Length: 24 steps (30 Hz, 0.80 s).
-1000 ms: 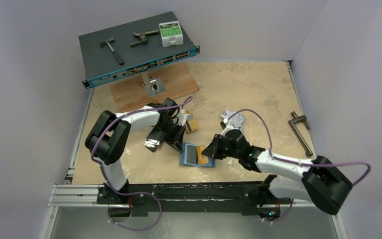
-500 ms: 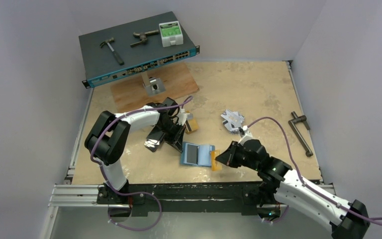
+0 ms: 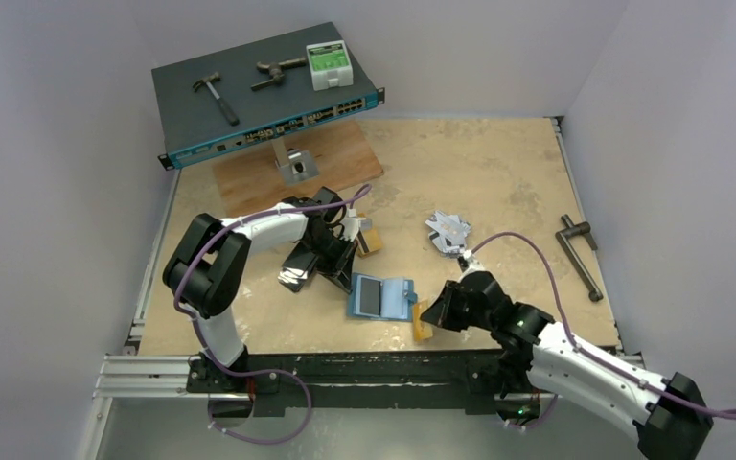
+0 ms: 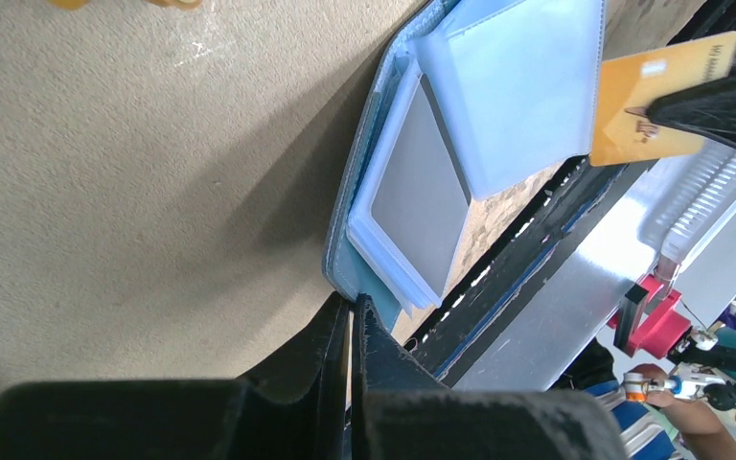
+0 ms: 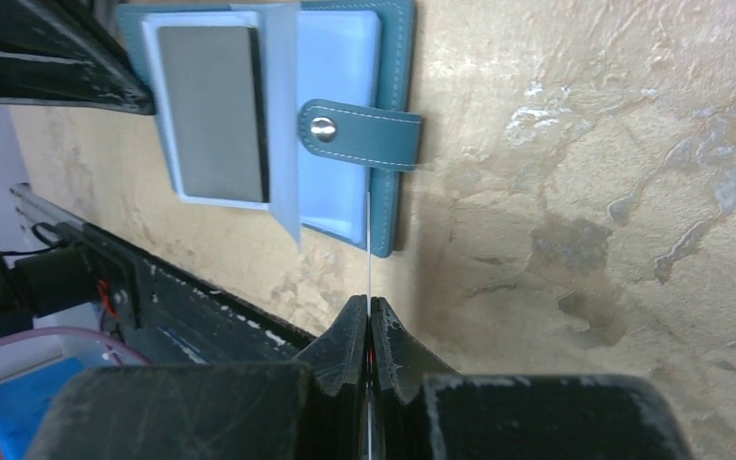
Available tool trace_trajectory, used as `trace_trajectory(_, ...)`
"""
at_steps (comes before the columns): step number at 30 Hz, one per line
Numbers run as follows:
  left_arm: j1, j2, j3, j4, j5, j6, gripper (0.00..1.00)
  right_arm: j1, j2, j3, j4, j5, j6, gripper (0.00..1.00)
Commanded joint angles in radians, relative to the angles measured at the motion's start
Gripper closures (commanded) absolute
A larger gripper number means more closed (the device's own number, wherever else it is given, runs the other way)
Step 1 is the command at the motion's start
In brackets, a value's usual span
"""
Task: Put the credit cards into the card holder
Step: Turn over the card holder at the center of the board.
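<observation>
The teal card holder (image 3: 398,299) lies open near the front of the table, with a silver-grey credit card (image 3: 369,297) in its left slot. In the right wrist view its snap strap (image 5: 359,134) crosses the clear sleeves beside that grey card (image 5: 213,110). My left gripper (image 4: 353,303) is shut, its tips touching the holder's corner (image 4: 340,273). Just off the holder's near right corner, my right gripper (image 5: 369,305) is shut on a gold-orange credit card (image 3: 423,326), seen edge-on as a thin line (image 5: 369,251). Another gold card (image 3: 370,241) and a fan of silver cards (image 3: 448,230) lie further back.
A dark glossy object (image 3: 297,273) sits under the left arm. At the back left a network switch (image 3: 268,105) carries a hammer and other tools, with a wooden board (image 3: 340,158) below it. A metal tool (image 3: 580,254) lies at the right edge. The black front rail (image 3: 345,369) runs close by.
My right arm has pulled back toward the front right, taking the gold-orange card from over the holder's right half to beside its near corner. The left arm has stayed put.
</observation>
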Motion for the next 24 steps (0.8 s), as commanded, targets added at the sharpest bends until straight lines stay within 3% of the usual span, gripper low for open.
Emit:
trace_trajectory(1, 0.001, -0.039, 0.034, -0.001, 0.002, 0.014, 1.00, 0.000, 0.096, -0.022, 0.181, -0.031, -0.007, 1.00)
trace_trajectory(7, 0.001, -0.037, 0.037, -0.003, 0.000, 0.015, 1.00, 0.009, 0.244, -0.009, 0.357, -0.059, -0.017, 1.00)
trace_trajectory(11, 0.001, -0.043, 0.035, -0.003, -0.002, 0.018, 0.99, 0.028, 0.266, 0.004, 0.370, -0.052, -0.013, 1.00)
trace_trajectory(24, 0.001, -0.059, 0.028, 0.001, 0.003, 0.011, 0.99, 0.035, 0.038, 0.040, -0.045, 0.043, 0.029, 1.00)
